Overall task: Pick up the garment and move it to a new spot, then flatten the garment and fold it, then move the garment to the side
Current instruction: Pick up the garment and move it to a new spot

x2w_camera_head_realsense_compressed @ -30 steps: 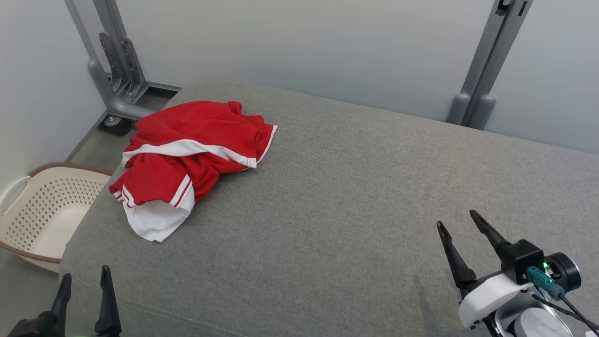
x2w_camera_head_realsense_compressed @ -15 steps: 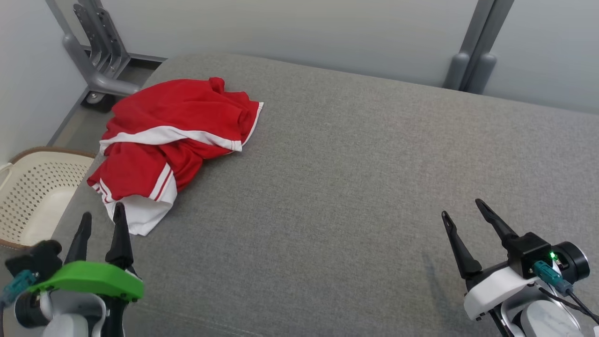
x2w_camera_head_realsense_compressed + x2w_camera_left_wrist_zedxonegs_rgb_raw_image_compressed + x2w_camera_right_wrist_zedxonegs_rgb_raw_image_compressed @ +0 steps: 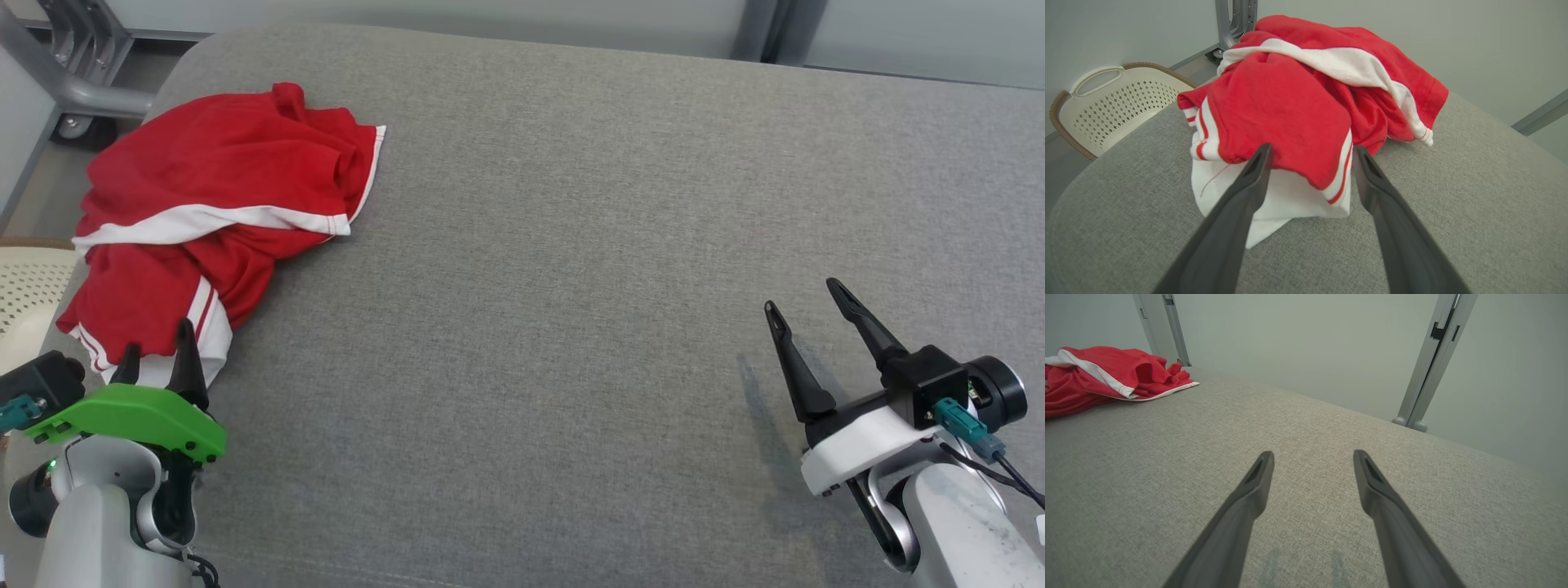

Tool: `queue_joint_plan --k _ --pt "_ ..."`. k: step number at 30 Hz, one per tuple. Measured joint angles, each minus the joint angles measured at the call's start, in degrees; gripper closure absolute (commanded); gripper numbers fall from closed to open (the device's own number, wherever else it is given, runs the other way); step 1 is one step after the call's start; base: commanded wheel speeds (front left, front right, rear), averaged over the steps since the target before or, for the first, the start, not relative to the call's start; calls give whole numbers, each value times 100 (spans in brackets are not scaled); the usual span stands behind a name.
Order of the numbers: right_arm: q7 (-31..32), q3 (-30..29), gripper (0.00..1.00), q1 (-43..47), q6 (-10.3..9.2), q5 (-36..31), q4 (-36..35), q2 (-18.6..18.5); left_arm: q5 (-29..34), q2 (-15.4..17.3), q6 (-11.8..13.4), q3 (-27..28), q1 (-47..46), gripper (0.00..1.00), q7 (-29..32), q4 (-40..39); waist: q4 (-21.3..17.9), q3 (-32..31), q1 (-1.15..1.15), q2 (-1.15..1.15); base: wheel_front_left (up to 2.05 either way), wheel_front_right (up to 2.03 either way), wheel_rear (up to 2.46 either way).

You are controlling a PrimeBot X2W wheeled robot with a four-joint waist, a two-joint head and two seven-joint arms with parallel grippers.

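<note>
Left pincer (image 3: 157,351) has come forward over the tabletop's (image 3: 571,245) near left edge, and its two dark fingers, spread wide with nothing clamped between them, now frame the white hem at the nearest fold of the garment (image 3: 212,163). Whether the tips already touch the cloth cannot be told from the left wrist view. The red garment with white stripes lies crumpled at the tabletop's far left corner, the corner above the pale basket (image 3: 1114,106) on the floor. This reads as the reach for the first pick-up: the pincer is lined up but has not closed, so moving, flattening and folding all lie ahead. A second ago only the left fingertips showed at the bottom of the head view, well short of the garment. The whole head view has also tipped downward since then, which is the camera moving, not the heap, whose folds look unchanged. Right pincer (image 3: 804,298) stays over the tabletop's near right part, likewise spread open and empty, well apart from the garment.
</note>
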Motion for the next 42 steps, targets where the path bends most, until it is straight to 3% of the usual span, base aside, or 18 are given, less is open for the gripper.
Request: queue_joint_plan --k 17,18,19,20,21,27,42 --pt "-1 -45 0 -154 9 2 51 47 41 515 398 355 -279 2 554 1050 -691 139 0 0 0 0 0" --pt "-1 -47 0 -154 9 2 56 56 38 546 399 374 -287 8 588 1085 -728 149 0 0 0 0 0" --pt "-1 -48 0 -154 9 2 67 60 31 564 398 396 -307 50 589 1122 -765 161 0 0 0 0 0" --pt "-1 -55 0 -154 9 3 74 63 24 573 398 411 -341 68 597 1168 -800 172 0 0 0 0 0" --pt "-1 -75 0 -154 9 8 81 65 19 576 398 420 -384 99 635 1201 -834 184 0 0 0 0 0" --pt "-1 -219 0 -152 7 22 115 56 -26 569 376 380 -617 100 673 1383 -927 232 0 0 0 0 0" --pt "-1 -378 0 -27 -10 76 230 101 51 620 -426 -282 -651 100 656 790 -778 -48 0 0 0 0 0"
